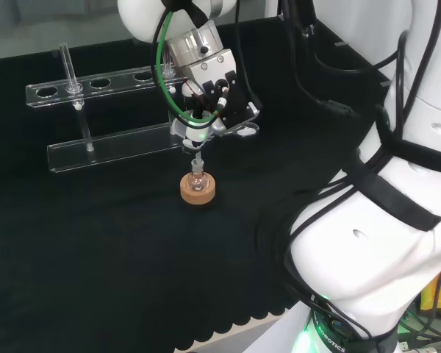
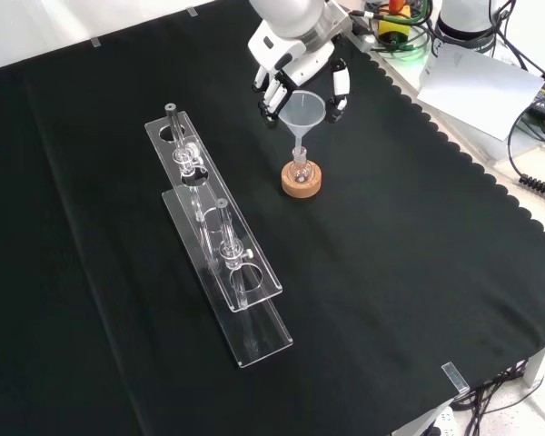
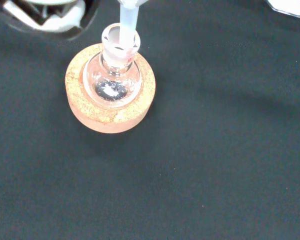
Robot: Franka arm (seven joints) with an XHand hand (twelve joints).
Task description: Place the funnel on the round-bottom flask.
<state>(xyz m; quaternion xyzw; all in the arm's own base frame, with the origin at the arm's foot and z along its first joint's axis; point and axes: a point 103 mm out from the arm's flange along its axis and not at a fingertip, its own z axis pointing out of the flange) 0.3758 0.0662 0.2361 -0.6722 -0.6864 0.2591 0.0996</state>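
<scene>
Wrist view gives us the funnel (image 3: 126,22) only as a stem, its cone cut off, the tip inside the neck of the round-bottom flask (image 3: 113,75) on its cork ring (image 3: 110,117). From the front we see the hand (image 2: 300,68) curled round the funnel's cone above the flask. A clear rack (image 2: 220,238) stands well left of the flask there, holding glass tubes.
</scene>
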